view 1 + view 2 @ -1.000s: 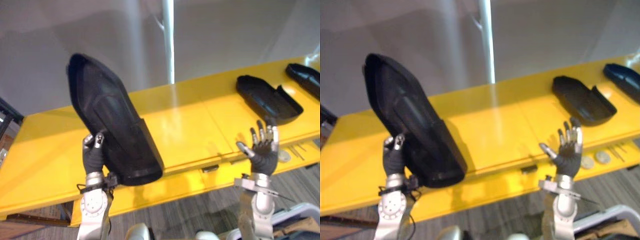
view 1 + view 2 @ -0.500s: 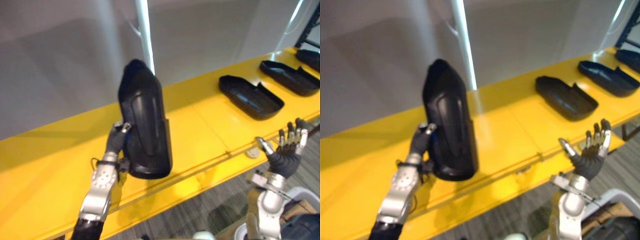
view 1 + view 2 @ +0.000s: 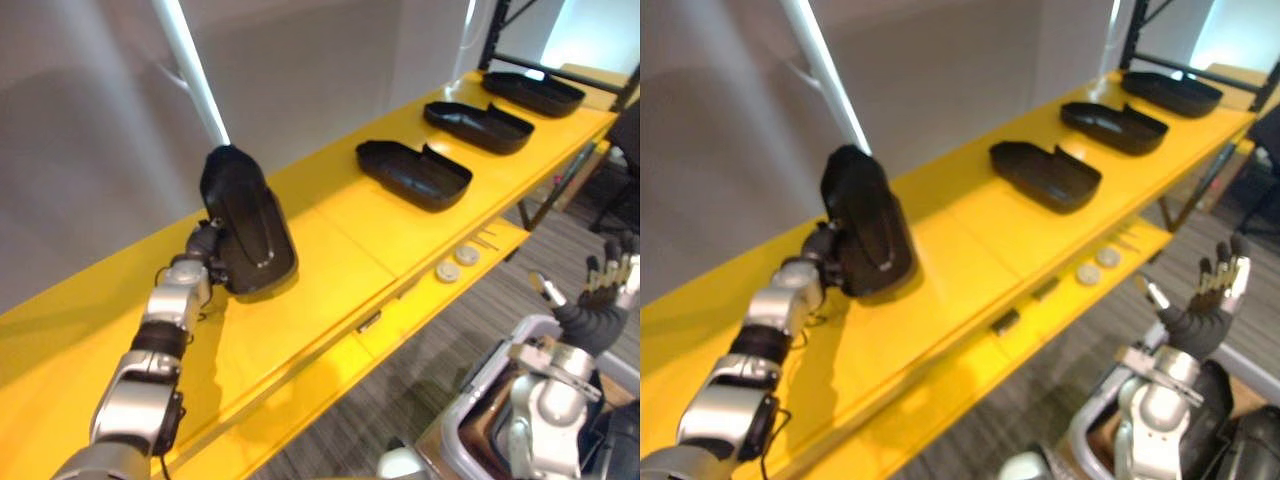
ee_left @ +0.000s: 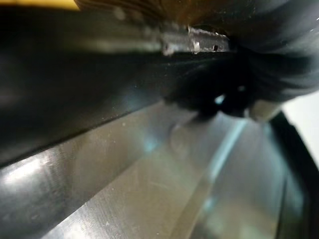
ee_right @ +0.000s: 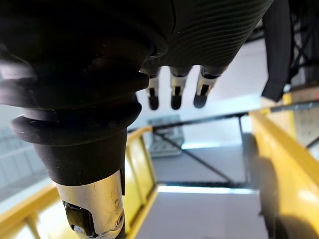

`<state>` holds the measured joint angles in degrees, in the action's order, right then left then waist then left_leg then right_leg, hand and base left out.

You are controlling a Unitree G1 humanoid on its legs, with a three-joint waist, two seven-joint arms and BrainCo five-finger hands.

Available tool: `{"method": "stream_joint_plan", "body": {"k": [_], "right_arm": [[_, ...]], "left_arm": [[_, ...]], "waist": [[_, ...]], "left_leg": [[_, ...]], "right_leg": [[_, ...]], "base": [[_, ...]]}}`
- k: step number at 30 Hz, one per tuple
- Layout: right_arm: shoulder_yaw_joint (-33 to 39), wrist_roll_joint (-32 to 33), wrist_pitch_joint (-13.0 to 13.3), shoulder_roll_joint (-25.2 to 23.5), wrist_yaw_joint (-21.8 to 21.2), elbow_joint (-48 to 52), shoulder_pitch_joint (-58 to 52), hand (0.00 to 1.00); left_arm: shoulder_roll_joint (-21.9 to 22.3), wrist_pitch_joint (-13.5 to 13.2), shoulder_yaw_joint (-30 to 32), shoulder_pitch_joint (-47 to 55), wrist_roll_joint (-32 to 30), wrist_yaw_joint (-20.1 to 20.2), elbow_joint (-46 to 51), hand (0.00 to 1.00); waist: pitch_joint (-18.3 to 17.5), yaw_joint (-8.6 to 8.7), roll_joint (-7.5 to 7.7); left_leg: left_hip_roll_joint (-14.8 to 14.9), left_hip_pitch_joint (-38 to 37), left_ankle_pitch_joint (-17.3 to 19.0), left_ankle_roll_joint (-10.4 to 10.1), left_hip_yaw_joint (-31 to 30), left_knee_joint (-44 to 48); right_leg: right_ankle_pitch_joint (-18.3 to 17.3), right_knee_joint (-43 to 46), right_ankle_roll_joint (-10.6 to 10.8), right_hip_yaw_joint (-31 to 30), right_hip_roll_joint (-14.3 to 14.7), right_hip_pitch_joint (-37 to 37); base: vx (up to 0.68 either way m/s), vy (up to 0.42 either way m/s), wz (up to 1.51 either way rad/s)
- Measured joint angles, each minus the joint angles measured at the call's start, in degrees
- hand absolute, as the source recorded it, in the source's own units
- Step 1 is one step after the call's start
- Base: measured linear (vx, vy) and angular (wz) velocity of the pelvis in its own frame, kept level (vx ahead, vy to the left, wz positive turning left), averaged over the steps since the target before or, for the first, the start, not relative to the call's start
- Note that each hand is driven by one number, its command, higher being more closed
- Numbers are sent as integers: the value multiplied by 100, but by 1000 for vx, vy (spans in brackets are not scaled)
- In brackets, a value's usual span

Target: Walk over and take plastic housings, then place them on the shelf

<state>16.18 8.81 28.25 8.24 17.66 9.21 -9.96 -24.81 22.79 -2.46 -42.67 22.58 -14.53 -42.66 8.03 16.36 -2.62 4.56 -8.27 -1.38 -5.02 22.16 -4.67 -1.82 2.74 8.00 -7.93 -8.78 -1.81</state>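
Observation:
A black plastic housing is held just over the yellow shelf, tilted with its narrow end up toward the grey wall. My left hand is stretched out to it and curled round its near edge. In the left wrist view the housing's dark surface lies right against the camera. My right hand is raised at the lower right, clear of the shelf, fingers straight and spread, holding nothing. Three more black housings lie in a row further right along the shelf.
Two small pale discs lie on the shelf's lower front ledge. A white pole runs up the wall behind the held housing. A black rack post stands at the shelf's far right end. A bin stands on the grey carpet below.
The camera has swung, showing more of the shelf's right end. My left arm has reached forward and brought the housing down toward the shelf. My right hand stays open.

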Motion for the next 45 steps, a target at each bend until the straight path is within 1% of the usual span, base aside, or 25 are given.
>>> {"method": "stream_joint_plan", "body": {"k": [1, 2, 3, 5, 8, 10, 11, 13, 17, 20, 23, 24, 28, 30, 33, 35, 37, 39, 40, 42, 44, 45], "right_arm": [[-16, 19, 0, 0, -42, 0, -20, 0], [-21, 51, 0, 0, -51, 1, -36, 0], [-39, 141, 0, 0, -55, 3, -72, 0], [-65, 171, 0, 0, -71, 4, -109, 0], [-162, 190, -3, 0, -155, 30, -108, 0], [-271, 285, -51, -3, -193, 66, -108, 0], [-325, 293, -122, -4, -240, 68, -108, 0], [-400, 391, -179, -4, -274, 88, -104, 0], [-424, 398, -196, -6, -274, 111, -85, 0], [-555, 397, -195, -5, -265, 113, -11, 0], [-620, 398, -193, -5, -262, 112, 28, 0], [-630, 398, -193, -5, -262, 109, 30, 0], [-644, 398, -180, -4, -263, 80, 168, 0], [-650, 398, -168, -2, -266, 18, 191, 0], [-652, 448, -168, 1, -276, -123, 249, 0], [-654, 522, -168, 7, -288, -125, 258, 0], [-654, 527, -168, 37, -343, -127, 259, 0], [-663, 623, -168, 88, -428, -131, 260, 0], [-663, 622, -167, 91, -441, -132, 261, 0], [-668, 622, -156, 91, -516, -138, 260, 0], [-668, 628, -116, 91, -535, -151, 260, 0], [-668, 644, -43, 91, -572, -160, 263, 0]], "left_arm": [[1, 140, 2, -55, 14, -157, -99, 100], [9, 199, 1, -86, 15, -218, -169, 100], [18, 328, 7, -117, 14, -309, -252, 100], [46, 454, 23, -117, 77, -422, -425, 100], [68, 612, 24, -115, 221, -555, -633, 100], [112, 652, 93, -113, 221, -646, -649, 100], [188, 675, 226, -111, 220, -718, -650, 100], [254, 694, 250, -111, 203, -775, -649, 100], [330, 783, 226, -111, 101, -761, -627, 100], [391, 817, 109, -111, -93, -669, -619, 100], [482, 807, -38, -116, -121, -657, -549, 100], [526, 794, -125, -117, -134, -654, -522, 0], [610, 803, -288, -117, -127, -595, -510, 0], [644, 812, -312, -117, -127, -473, -512, 0], [658, 811, -356, -116, -177, -247, -519, 0], [662, 788, -419, -115, -177, -232, -521, 0], [663, 729, -481, -103, -241, -192, -524, 0], [661, 538, -513, -43, -249, -101, -524, 0], [660, 486, -513, -24, -246, -69, -520, 0], [646, 338, -572, 17, -245, 148, -442, 0], [642, 303, -671, 57, -208, 288, -300, 0], [640, 176, -756, 185, -20, 371, -59, 0]], "waist": [[6, 36, -11], [8, 48, -14], [9, 87, -15], [11, 130, -18], [30, 151, -15], [76, 152, -4], [85, 150, 0], [84, 148, -1], [84, 147, -2], [83, 144, -2], [79, 127, -9], [79, 104, -9], [78, 63, -9], [77, 19, -10], [77, 4, -10], [76, 1, -7], [77, -4, -6], [75, -12, -6], [74, -16, -6], [70, -46, -3], [64, -80, 0], [39, -116, 0]], "left_leg": [[-1, -16, 0, 0, 39, 0], [-1, -24, 0, 0, 47, 0], [0, -27, 0, 0, 48, 0], [13, -25, 1, -1, 48, -1], [24, -17, 9, -12, 50, -2], [21, -15, 9, -11, 51, -3], [20, -10, 8, -12, 50, -12], [18, -10, 7, -12, 47, -25], [22, -31, 1, -17, 23, -27], [21, -23, -4, -19, -27, -27], [17, 22, -30, -16, -120, -28], [21, 28, -43, -16, -139, -28], [36, 32, -85, -20, -289, -34], [46, 29, -100, -21, -310, -35], [46, 34, -121, -18, -370, -38], [47, 34, -127, -17, -390, -38], [47, 36, -131, -16, -396, -39], [47, 39, -133, -17, -403, -40], [47, 41, -134, -19, -406, -40], [46, 58, -142, -18, -424, -40], [45, 86, -151, -16, -438, -40], [47, 141, -167, -14, -457, -39]], "right_leg": [[3, 0, -3, -22, 1, 10], [5, 0, -5, -33, 2, 11], [5, 0, -5, -37, 2, 9], [9, 0, -10, -37, 5, 12], [23, 0, -7, -40, 5, 31], [40, -5, -8, -43, 0, 34], [52, -14, -9, -43, -2, 34], [57, -18, -10, -42, -5, 28], [58, -37, -9, -13, -4, -25], [58, -38, -10, 11, -9, -40], [57, -38, -11, 105, -22, -54], [56, -38, -13, 144, -21, -73], [49, -45, -24, 264, -17, -149], [45, -43, -30, 289, -11, -169], [41, -42, -36, 320, -13, -196], [40, -42, -37, 330, -13, -208], [39, -42, -37, 331, -14, -208], [40, -42, -35, 337, -14, -209], [40, -42, -35, 340, -14, -209], [41, -42, -33, 362, -17, -209], [42, -45, -31, 412, -21, -204], [43, -46, -30, 459, -24, -173]], "base": [[-4, -17, -13], [-12, -22, -11], [-20, -23, -4], [-36, -31, 0], [-44, -26, -1], [-59, -31, -2], [-48, -29, 0], [-21, -14, 0], [-3, -13, 2], [-11, -25, 5], [-21, -27, 16], [-24, -33, 15], [-24, -29, 15], [-24, -21, 7], [-18, -18, 8], [-12, -12, 4], [0, 0, 0], [0, 0, 0], [0, 0, 0], [0, -10, 4], [-1, -11, 10], [4, -15, 12]]}}
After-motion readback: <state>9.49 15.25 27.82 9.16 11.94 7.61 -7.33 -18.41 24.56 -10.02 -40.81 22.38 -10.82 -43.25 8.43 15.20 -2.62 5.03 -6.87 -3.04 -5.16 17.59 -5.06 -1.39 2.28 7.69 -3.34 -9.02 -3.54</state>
